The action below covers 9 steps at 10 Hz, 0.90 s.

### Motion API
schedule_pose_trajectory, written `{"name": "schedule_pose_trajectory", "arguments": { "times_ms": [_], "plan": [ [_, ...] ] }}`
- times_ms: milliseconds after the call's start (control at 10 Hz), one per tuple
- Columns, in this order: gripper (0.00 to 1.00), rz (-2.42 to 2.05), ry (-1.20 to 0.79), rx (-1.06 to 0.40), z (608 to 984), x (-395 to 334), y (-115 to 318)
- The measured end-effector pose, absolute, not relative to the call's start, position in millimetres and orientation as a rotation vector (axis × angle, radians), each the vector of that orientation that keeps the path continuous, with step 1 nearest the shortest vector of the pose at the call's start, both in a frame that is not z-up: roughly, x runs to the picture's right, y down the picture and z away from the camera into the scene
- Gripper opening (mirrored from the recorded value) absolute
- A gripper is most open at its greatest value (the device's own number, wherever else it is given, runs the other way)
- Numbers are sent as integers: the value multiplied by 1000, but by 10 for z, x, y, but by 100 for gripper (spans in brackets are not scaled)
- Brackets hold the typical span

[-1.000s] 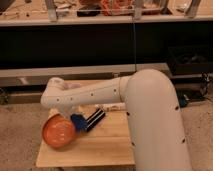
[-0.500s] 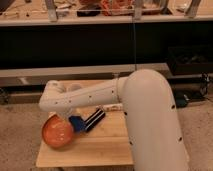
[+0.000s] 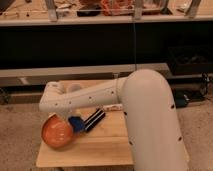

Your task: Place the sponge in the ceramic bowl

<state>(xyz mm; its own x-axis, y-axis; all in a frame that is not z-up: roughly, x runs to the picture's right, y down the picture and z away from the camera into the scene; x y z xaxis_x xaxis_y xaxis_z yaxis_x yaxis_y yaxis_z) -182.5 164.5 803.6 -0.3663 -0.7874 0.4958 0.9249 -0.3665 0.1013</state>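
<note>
Claw [image 3: 69, 119], grip impossible to tell, hangs by blue sponge [image 3: 76, 124] at orange ceramic bowl [image 3: 54, 135] rim.

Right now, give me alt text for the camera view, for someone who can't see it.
A white robot arm reaches across a small wooden table, its gripper low beside a blue sponge next to an orange bowl at the table's left edge.
</note>
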Motion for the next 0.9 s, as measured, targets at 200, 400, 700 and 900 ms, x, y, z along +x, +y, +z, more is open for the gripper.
{"name": "schedule_pose_trajectory", "arguments": {
  "times_ms": [200,400,700,900],
  "plan": [
    [60,-1922,-442,-443,8037,-1824,1647],
    [73,-1940,-447,-425,8041,-1867,1664],
    [80,-1959,-449,-393,8031,-1958,1690],
    [80,-1965,-449,-386,8041,-1942,1678]
  ]
}}
